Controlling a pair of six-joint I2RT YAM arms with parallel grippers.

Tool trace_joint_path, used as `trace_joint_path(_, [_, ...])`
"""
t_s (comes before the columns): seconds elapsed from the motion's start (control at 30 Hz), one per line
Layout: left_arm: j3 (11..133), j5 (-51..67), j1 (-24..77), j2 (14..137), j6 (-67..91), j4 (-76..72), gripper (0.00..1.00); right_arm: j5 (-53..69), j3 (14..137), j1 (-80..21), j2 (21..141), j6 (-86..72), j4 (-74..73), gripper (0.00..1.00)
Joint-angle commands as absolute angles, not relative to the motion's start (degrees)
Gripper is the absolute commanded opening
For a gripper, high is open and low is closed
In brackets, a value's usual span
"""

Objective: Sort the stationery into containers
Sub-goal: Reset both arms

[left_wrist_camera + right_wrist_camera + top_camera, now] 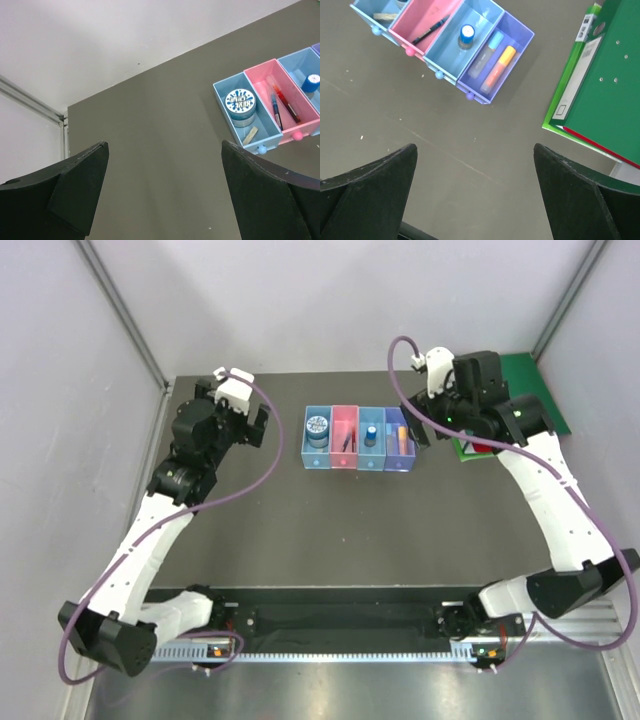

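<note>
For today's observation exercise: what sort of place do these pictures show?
Likely a robotics lab test cell: left arm and right arm bolted to a dark table, bare grey walls enclosing it, and a staged row of coloured bins with stationery.

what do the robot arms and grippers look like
The left arm and right arm both have white shells on the long links, black joint housings and black bases. A purple cable loops along each. The left gripper and right gripper have matte black, wedge-shaped fingers with pale scuffed edges.
</note>
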State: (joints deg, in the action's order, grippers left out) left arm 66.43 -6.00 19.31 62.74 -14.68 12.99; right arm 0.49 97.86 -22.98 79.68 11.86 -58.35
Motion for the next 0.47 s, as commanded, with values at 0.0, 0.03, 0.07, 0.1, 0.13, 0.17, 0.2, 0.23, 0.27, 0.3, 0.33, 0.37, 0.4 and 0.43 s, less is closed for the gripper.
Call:
trace_joint_path(0.0, [64.69, -5.18, 19.34, 60.82, -15.11, 12.83, 0.99, 3.6, 98.97, -22.59, 75.85, 11.95, -55.29, 1.0])
trace_joint_path(0.03, [64.43, -5.45, 19.34, 60.65, -15.03, 12.66, 0.99, 3.95, 98.88, -22.76, 75.33, 11.87, -54.76, 1.0])
trace_joint_path(0.07, [64.25, -5.54, 19.34, 60.56, -14.94, 12.74, 0.99, 4.22, 98.96, -22.59, 75.32, 11.6, -54.41, 1.0])
trace_joint_path(0.1, [64.07, -5.54, 19.42, 60.3, -14.94, 12.74, 0.99, 4.48, 99.05, -22.59, 75.24, 11.34, -53.88, 1.0])
trace_joint_path(0.13, [64.07, -5.62, 19.34, 60.12, -14.85, 12.66, 0.99, 4.48, 99.23, -22.59, 75.41, 10.99, -53.79, 1.0])
trace_joint_path(0.17, [63.99, -5.62, 19.42, 59.94, -14.77, 12.66, 0.99, 4.48, 99.84, -22.59, 75.5, 10.64, -53.7, 1.0])
trace_joint_path(0.2, [63.98, -5.62, 19.34, 60.03, -14.77, 12.66, 0.99, 4.31, 100.1, -22.67, 75.59, 10.03, -53.7, 1.0])
trace_joint_path(0.23, [63.98, -5.71, 19.42, 59.94, -14.85, 12.74, 0.99, 4.22, 100.37, -22.68, 75.5, 9.76, -53.53, 1.0])
trace_joint_path(0.27, [63.98, -5.89, 19.34, 59.77, -14.85, 12.74, 0.99, 4.22, 100.55, -22.68, 75.59, 9.58, -53.35, 1.0])
trace_joint_path(0.3, [64.07, -5.89, 19.42, 59.68, -14.85, 12.83, 0.99, 3.78, 100.81, -22.59, 75.67, 9.32, -53.09, 1.0])
trace_joint_path(0.33, [63.99, -5.8, 19.34, 59.68, -14.85, 12.75, 0.99, 3.26, 101.16, -22.67, 75.93, 9.32, -53.35, 1.0])
trace_joint_path(0.37, [63.98, -5.71, 19.34, 59.59, -14.85, 12.83, 0.99, 3.25, 101.6, -22.68, 76.2, 9.32, -53.52, 1.0])
trace_joint_path(0.4, [63.98, -5.71, 19.34, 59.59, -14.77, 12.83, 0.99, 3.34, 101.69, -22.68, 76.2, 9.4, -53.44, 0.99])
trace_joint_path(0.43, [63.98, -5.71, 19.34, 59.5, -14.85, 13.01, 0.99, 4.12, 101.6, -22.59, 75.68, 9.49, -53.35, 1.0])
